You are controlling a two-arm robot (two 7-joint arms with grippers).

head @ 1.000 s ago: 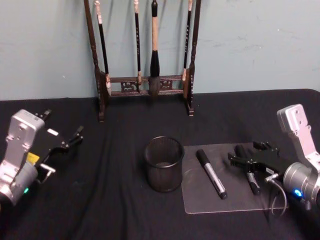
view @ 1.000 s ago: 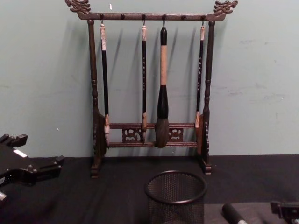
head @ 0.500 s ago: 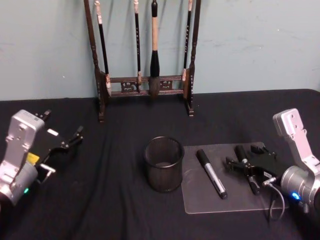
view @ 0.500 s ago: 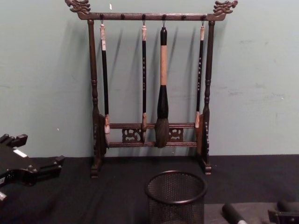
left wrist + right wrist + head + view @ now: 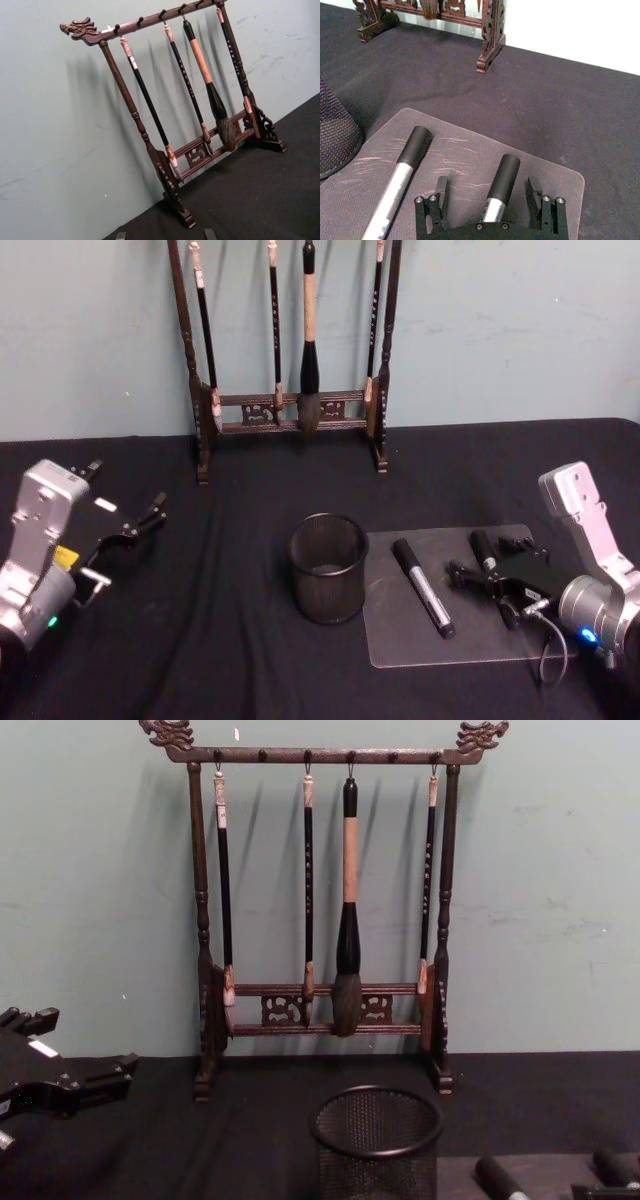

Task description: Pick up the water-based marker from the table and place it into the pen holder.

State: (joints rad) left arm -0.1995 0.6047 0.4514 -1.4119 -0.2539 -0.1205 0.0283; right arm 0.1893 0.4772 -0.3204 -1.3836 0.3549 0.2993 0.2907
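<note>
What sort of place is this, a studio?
Probably a robot test bench staged as a writing desk: a black-draped table against a bare wall, a wooden brush rack, a mesh pen holder. The right gripper straddles a marker on a clear mat; the left gripper hangs idle at the table's left.

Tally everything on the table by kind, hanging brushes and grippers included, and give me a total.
Markers: 2
Pen holder: 1
Clear mat: 1
Brush rack: 1
Hanging brushes: 4
Grippers: 2, left gripper open at the table's left, right gripper open astride one marker
Total: 11
</note>
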